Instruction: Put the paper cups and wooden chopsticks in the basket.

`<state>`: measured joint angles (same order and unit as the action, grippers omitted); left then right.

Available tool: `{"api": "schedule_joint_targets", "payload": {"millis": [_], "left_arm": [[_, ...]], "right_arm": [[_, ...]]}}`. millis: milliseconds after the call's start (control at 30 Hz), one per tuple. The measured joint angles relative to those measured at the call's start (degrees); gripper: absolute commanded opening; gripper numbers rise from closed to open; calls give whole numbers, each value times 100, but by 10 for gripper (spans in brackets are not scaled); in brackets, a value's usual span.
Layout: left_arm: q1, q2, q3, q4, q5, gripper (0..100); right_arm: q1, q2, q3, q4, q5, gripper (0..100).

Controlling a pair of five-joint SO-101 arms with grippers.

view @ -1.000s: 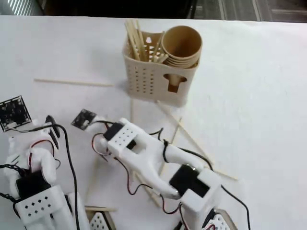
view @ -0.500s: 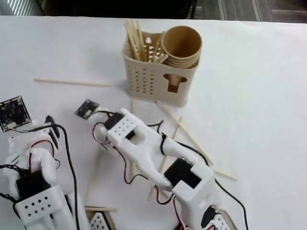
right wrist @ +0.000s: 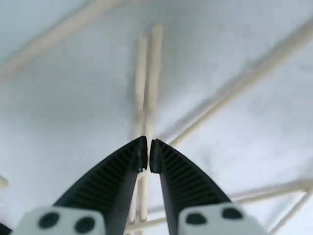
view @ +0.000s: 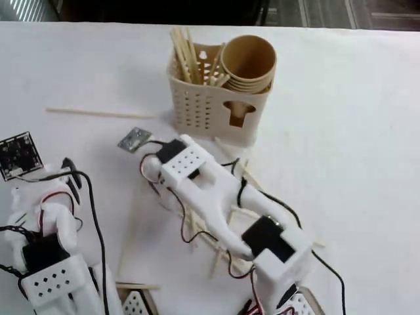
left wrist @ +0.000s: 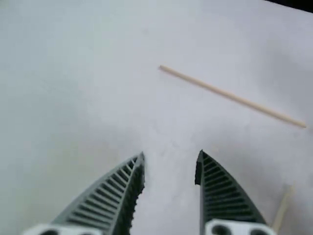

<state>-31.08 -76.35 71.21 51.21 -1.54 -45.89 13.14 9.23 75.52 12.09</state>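
Right gripper (right wrist: 148, 149) hangs all but closed over a chopstick pair (right wrist: 149, 73) lying on the table (right wrist: 49, 122), gripping nothing I can see; better to part the jaws, straddle both sticks, then pinch; basket (view: 213, 108) stands near; left gripper (left wrist: 168, 169) gapes empty.

The right arm (view: 220, 203) stretches forward, low; the right gripper (right wrist: 147, 152) looks pinched together. The left arm (view: 46, 249) sits folded back, the left gripper (left wrist: 169, 169) spread apart.

White table (view: 367, 131), dark room (view: 164, 10) beyond its far edge
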Motion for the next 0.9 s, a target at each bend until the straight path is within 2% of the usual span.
{"api": "schedule_joint_targets", "payload": {"millis": [267, 367, 533, 900], "left_arm": [[-9, 9, 88, -114, 0, 181], [-9, 9, 88, -114, 0, 181], [-9, 9, 88, -114, 0, 181], [-9, 9, 88, -114, 0, 181]], "right_arm": [[352, -1222, 114, 396, 0, 22], [369, -1433, 378, 352, 0, 63], [-79, -1442, 1257, -466, 0, 142], [-360, -1064, 1987, -1943, 0, 144]]}}
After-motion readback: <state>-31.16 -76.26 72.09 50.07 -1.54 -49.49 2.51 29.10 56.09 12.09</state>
